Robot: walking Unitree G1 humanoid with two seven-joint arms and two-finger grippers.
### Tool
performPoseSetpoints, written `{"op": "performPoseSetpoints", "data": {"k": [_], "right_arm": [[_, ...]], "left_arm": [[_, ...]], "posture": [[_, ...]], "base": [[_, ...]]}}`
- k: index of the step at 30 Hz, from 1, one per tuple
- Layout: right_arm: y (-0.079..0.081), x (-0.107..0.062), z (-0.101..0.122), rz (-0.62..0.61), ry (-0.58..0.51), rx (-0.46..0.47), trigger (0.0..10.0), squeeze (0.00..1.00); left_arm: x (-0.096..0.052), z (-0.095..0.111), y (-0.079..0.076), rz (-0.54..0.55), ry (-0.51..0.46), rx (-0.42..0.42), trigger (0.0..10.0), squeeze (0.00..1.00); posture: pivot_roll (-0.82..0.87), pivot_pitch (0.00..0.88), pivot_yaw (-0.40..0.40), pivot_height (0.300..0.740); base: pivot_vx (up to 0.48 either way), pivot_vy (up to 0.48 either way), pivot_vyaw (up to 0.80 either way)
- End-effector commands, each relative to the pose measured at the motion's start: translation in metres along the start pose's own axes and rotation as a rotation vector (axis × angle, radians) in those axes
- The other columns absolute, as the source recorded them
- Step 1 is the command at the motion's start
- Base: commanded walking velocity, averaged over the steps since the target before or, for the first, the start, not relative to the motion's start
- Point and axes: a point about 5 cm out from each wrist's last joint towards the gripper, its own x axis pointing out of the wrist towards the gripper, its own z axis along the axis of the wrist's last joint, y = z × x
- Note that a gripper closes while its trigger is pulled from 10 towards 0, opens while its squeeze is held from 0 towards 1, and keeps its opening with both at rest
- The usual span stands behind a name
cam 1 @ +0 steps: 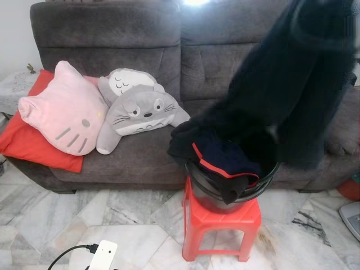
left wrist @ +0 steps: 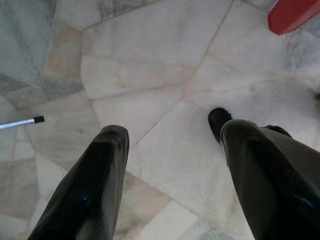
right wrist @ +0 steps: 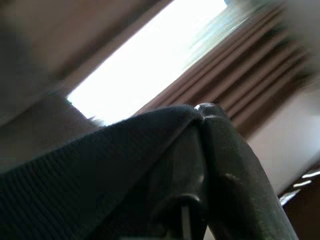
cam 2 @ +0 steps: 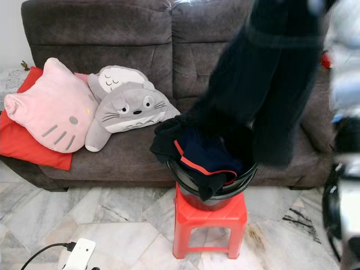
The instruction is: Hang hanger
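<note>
Hanging from the upper right of the head view, a dark garment (cam 1: pixel 292 84) was seen raised high, its lower end trailing into a black bucket (cam 1: pixel 233 188) set on a red stool (cam 1: pixel 222 225) before a grey sofa (cam 1: pixel 140 50). It was judged to be lifted so that it would clear the other clothes (cam 1: pixel 216 157) heaped in the bucket. In the right wrist view the right gripper (right wrist: pixel 200 130) was clenched on a fold of that dark cloth, pointed up toward a bright window and curtains. No hanger could be made out, so its place could not be told. The left gripper (left wrist: pixel 172 165) was held released, its fingers (left wrist: pixel 95 185) spread above the marble floor (left wrist: pixel 150 60), apparently idle. Two plush cushions (cam 1: pixel 95 112) lay at the left on the sofa.
</note>
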Motion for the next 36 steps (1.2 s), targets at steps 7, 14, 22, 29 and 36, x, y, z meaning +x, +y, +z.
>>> {"op": "performPoseSetpoints", "data": {"k": [7, 14, 22, 29, 36], "right_arm": [[0.077, -0.039, -0.017, 0.310, 0.091, 0.160, 10.0, 0.00], [0.127, -0.069, -0.030, 0.567, 0.173, 0.128, 10.0, 0.00], [0.162, -0.105, -0.022, 0.937, 0.110, 0.074, 10.0, 0.00], [0.161, -0.101, -0.017, 0.901, 0.040, -0.009, 10.0, 0.00], [0.160, -0.087, 0.001, 0.814, -0.093, -0.067, 10.0, 0.00]], "left_arm": [[-0.001, -0.008, 0.004, 0.003, 0.030, 0.007, 10.0, 0.00], [-0.002, -0.010, 0.008, 0.008, 0.032, 0.005, 10.0, 0.00], [-0.003, -0.015, 0.012, 0.014, 0.040, 0.003, 10.0, 0.00], [-0.001, -0.008, -0.003, 0.000, 0.032, 0.008, 10.0, 0.00], [-0.001, -0.008, -0.004, -0.001, 0.032, 0.010, 10.0, 0.00]], "posture": [[-0.26, 0.000, 0.057, 0.727], [-0.25, 0.000, 0.051, 0.727], [-0.24, 0.000, 0.049, 0.727], [-0.24, 0.000, 0.049, 0.727], [-0.24, 0.000, 0.049, 0.727]], "base": [[0.000, 0.000, 0.00], [0.000, 0.000, 0.00], [0.000, 0.000, 0.00], [0.000, 0.000, 0.00], [0.000, 0.000, 0.00]]}}
